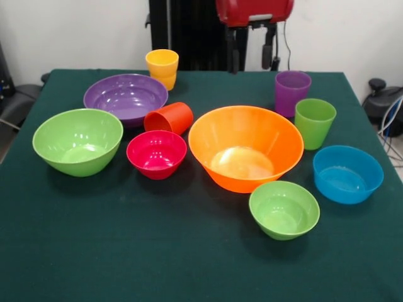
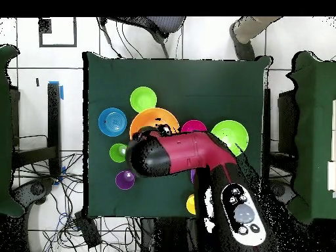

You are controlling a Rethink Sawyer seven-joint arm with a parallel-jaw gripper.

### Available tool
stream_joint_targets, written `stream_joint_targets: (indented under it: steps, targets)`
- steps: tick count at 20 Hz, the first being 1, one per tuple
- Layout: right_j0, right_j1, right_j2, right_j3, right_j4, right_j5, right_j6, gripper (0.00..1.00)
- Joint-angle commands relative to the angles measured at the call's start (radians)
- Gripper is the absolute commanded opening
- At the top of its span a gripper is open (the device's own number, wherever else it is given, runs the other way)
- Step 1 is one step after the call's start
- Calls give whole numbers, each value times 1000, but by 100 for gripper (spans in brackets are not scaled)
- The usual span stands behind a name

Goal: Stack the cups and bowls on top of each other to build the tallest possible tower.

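All the cups and bowls stand apart on the green table (image 1: 189, 264); no tower shows. The large orange bowl (image 1: 245, 146) is in the middle, with the pink-red bowl (image 1: 156, 153), large green bowl (image 1: 77, 140) and purple bowl (image 1: 126, 97) to its left. The small green bowl (image 1: 284, 209) and blue bowl (image 1: 347, 173) are to its right. The yellow cup (image 1: 162, 68), purple cup (image 1: 292, 92) and green cup (image 1: 314, 122) stand upright. The orange-red cup (image 1: 169, 117) lies on its side. My gripper (image 1: 252, 55) hangs open and empty above the table.
In the overhead view my arm (image 2: 180, 154) covers the purple bowl and part of the orange bowl (image 2: 154, 118). Cables (image 2: 52, 197) lie on the floor beside the table. A chair (image 2: 154, 25) stands at the near side.
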State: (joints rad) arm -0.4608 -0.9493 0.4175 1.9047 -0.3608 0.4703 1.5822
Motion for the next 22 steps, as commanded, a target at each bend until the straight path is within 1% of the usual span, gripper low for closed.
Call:
stream_joint_targets:
  steps: [1, 4, 7, 10, 13, 16, 18, 20, 22]
  targets:
    - [60, 61, -25, 26, -8, 21, 123, 100]
    - [89, 101, -57, 7, -22, -10, 150, 100]
    - [114, 142, -87, -14, -27, -15, 166, 100]
    - [144, 177, -120, -39, -22, 25, 176, 100]
    - [161, 179, -131, -48, 0, 48, 173, 100]
    - [208, 230, -183, -87, 13, 54, 226, 100]
    - [235, 263, -220, -103, 15, 35, 256, 100]
    - [244, 269, -233, -97, 21, 20, 258, 100]
    - [254, 265, -241, -91, 27, 28, 254, 100]
